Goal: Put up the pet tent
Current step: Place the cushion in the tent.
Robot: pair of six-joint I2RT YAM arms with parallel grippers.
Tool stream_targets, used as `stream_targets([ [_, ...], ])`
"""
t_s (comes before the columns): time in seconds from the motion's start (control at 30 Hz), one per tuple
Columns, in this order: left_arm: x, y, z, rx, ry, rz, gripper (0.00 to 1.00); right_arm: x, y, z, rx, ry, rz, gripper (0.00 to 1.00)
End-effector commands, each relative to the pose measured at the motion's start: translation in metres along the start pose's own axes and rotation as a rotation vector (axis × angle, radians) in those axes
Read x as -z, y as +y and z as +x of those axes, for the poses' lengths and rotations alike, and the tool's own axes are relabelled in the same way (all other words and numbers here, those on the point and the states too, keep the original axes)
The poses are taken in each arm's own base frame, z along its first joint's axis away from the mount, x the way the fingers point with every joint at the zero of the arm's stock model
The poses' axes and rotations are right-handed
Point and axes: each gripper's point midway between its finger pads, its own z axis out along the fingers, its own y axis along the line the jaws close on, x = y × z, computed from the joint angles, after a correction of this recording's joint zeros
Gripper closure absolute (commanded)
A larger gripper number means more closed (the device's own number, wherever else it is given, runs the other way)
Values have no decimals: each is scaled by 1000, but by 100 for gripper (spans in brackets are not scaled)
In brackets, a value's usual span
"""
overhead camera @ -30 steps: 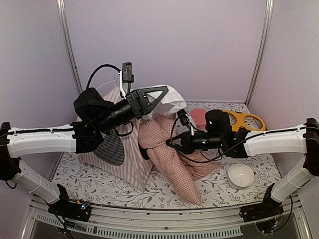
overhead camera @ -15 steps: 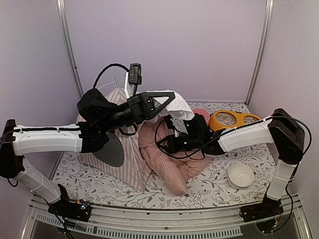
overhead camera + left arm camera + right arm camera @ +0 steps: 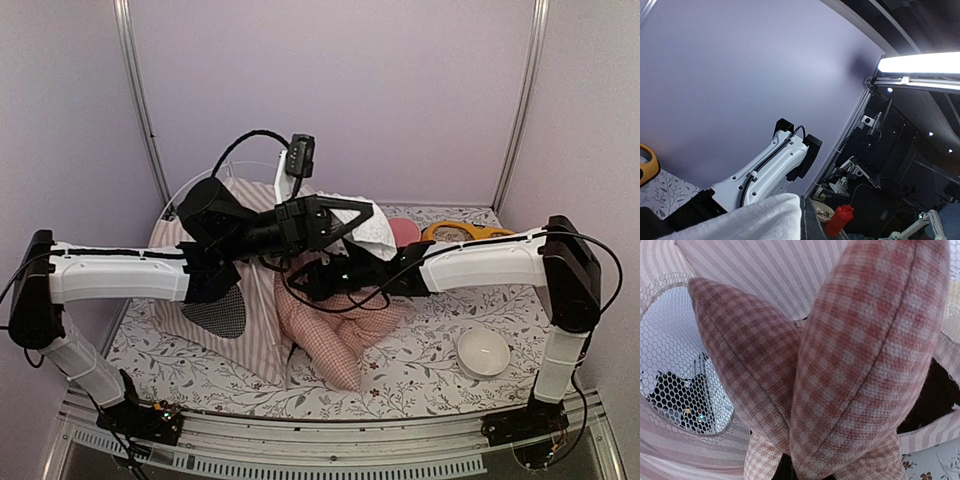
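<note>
Steadily lift the door curtain [image 3: 378, 228] in clamped left jaws, feeding the checked cushion [image 3: 335, 335], pinched in right jaws, toward 9 o'clock into the pet tent [image 3: 255, 320].

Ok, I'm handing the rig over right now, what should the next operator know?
Left gripper: shut on the white curtain, holding it up off the door of the pet tent.
Right gripper: shut on the folded pink checked cushion, at the tent's opening.
Done: tent looks raised; cushion's front end is inside, near the mesh window.
Left: probably push the cushion fully in, flatten it, release both.
</note>
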Motion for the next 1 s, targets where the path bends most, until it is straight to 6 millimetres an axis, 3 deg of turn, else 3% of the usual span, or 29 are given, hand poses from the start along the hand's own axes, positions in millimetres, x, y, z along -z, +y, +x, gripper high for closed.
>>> stream_targets([
  [0.0,-13,-45,-1,-36,37,186,100,-22,5,-11,49,48,-51,99],
  [0.17,-17,-50,6,-31,74,223,100,-36,-3,-15,-38,116,-158,97],
  [0.33,-18,-52,14,-15,102,251,100,-32,11,-17,-103,158,-273,97],
  [0.53,-22,-51,26,7,150,303,100,9,32,-45,-140,103,-305,96],
  [0.87,-38,-59,43,52,213,449,100,74,10,-55,-344,55,-244,97],
  [0.97,-37,-61,46,68,216,470,100,79,0,-56,-383,29,-188,95],
])
